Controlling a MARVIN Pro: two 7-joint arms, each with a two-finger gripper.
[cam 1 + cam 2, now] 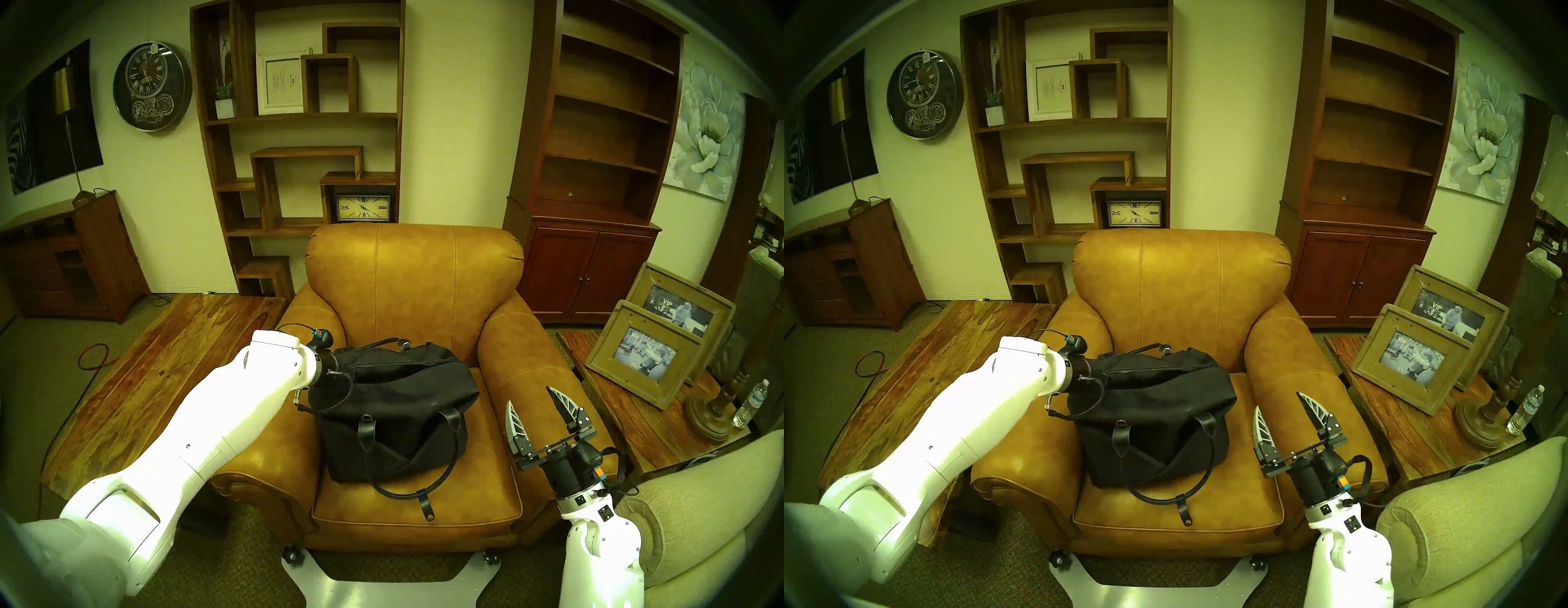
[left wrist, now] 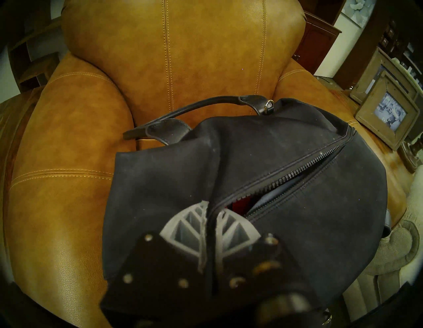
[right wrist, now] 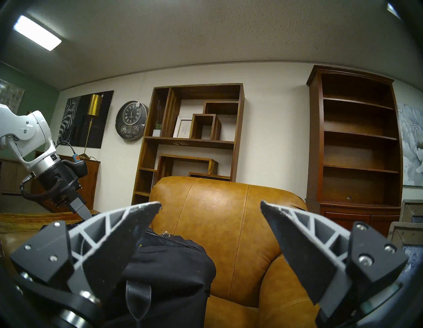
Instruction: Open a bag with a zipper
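Closed almost fully, at the left gripper (image 2: pixel 211 209): jaws pinching a dark strip that lies in line with the zipper (image 2: pixel 297 169). Cannot tell for sure if pull or fabric tab; judged to be the pull, taken there to draw the slider along. Just beyond the jaws, teeth parted, with something red and something grey showing in the gap. Farther out, gap narrowing to the far end.

Bag (image 1: pixel 394 395) on the seat of the chair (image 1: pixel 415 271), against the left armrest, top pulled a little toward the left arm. Long axis across the seat, robot's left to right. Zipper along that axis, facing up. One handle (image 1: pixel 424 467) fallen forward on the cushion, the other behind the bag, by the backrest.

Right gripper (image 1: pixel 529 395) just beside the bag's right end, not touching, jaws wide, tips pointing up and toward the backrest. Probably waiting there to steady that end against the pull.
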